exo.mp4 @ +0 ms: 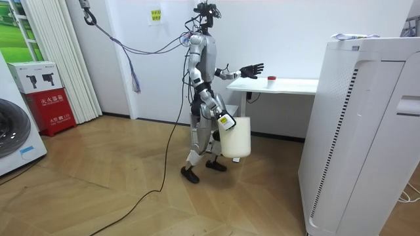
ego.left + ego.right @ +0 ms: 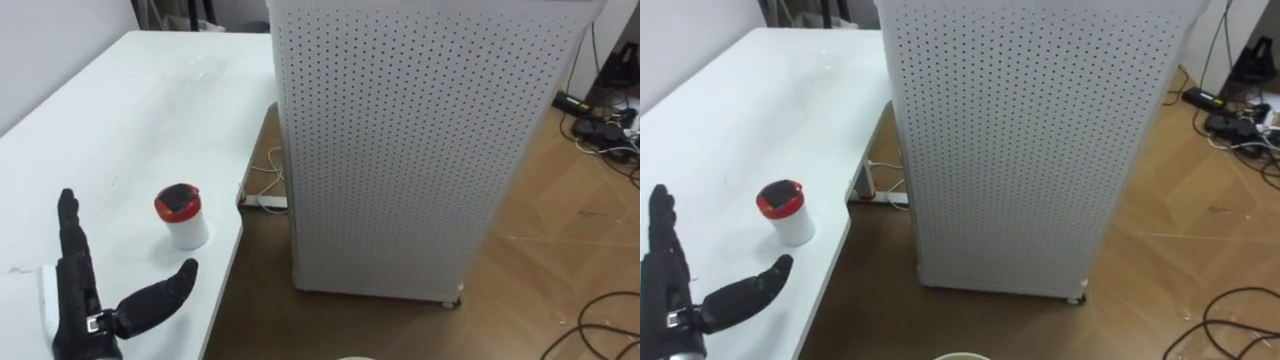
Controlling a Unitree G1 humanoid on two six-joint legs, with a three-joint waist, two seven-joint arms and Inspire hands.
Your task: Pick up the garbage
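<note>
- My left hand (image 2: 85, 305) hovers released over the white table (image 2: 150, 110), fingers straight.
- The red-lidded cup (image 2: 182, 216) stands just beyond my thumb, apart from it.
- My right hand (image 1: 224, 119) is at a white bucket (image 1: 236, 139); I cannot tell its grip.

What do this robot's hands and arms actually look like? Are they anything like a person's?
Roughly person-shaped. The left hand is mostly matt black, with slim segmented fingers, a thicker rounded thumb and a small silvery fitting near the wrist. In the room view, the arms look silver-grey from the shoulders down to the wrists, with dark joints.
</note>
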